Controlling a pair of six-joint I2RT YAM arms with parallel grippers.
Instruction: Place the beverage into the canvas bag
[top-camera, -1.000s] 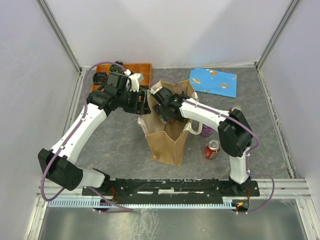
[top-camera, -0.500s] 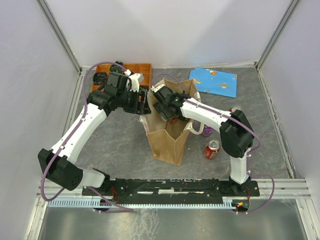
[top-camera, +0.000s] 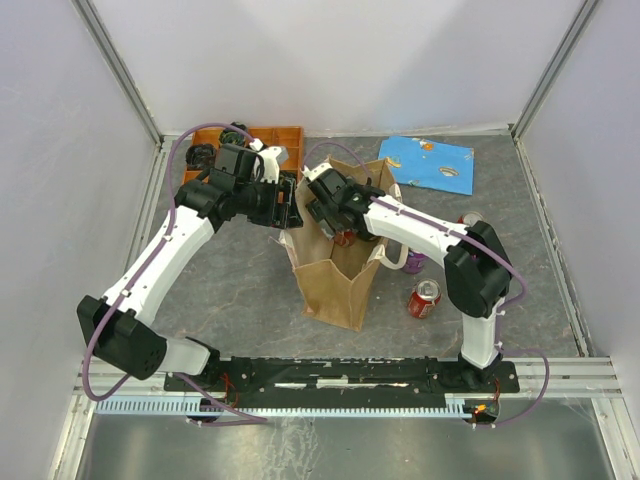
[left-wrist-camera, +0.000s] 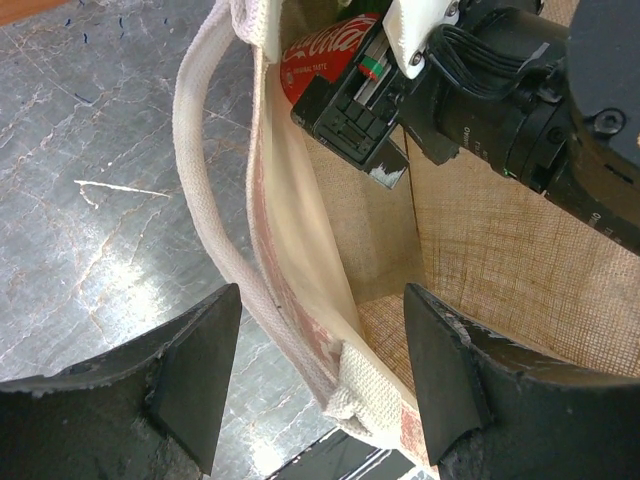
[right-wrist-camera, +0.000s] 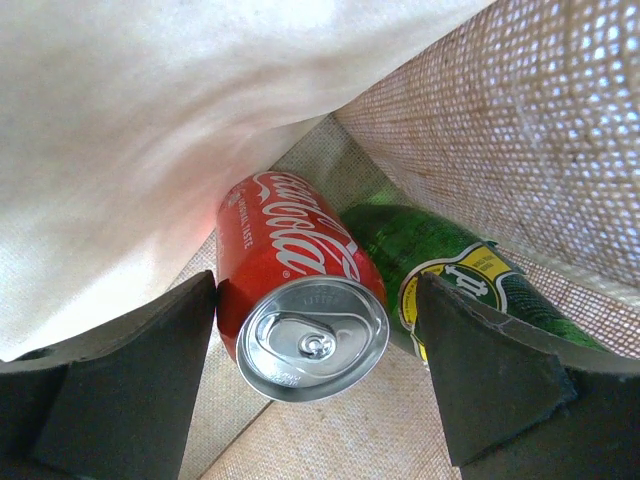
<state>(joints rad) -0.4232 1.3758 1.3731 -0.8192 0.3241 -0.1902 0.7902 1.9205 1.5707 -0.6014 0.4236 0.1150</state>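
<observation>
Top view: tan-brown boxy canvas bag (top-camera: 335, 285) with white loop handles stands upright mid grey stone-patterned tabletop (top-camera: 230, 290). At its 10 o'clock rim sits the left pincer (top-camera: 286, 208); the right pincer (top-camera: 343, 232) is inside the mouth.

Left wrist: left pincer released, fingers (left-wrist-camera: 190, 380) wide apart, straddling rim and handle. Red Coca-Cola drink can (left-wrist-camera: 325, 50) shows at 12 o'clock, inside the bag.

Right wrist: right pincer released (spread wide). The can lies on its side on the bag floor, with a green yellow-labelled drink container (right-wrist-camera: 450, 270) against its 3 o'clock side.
</observation>
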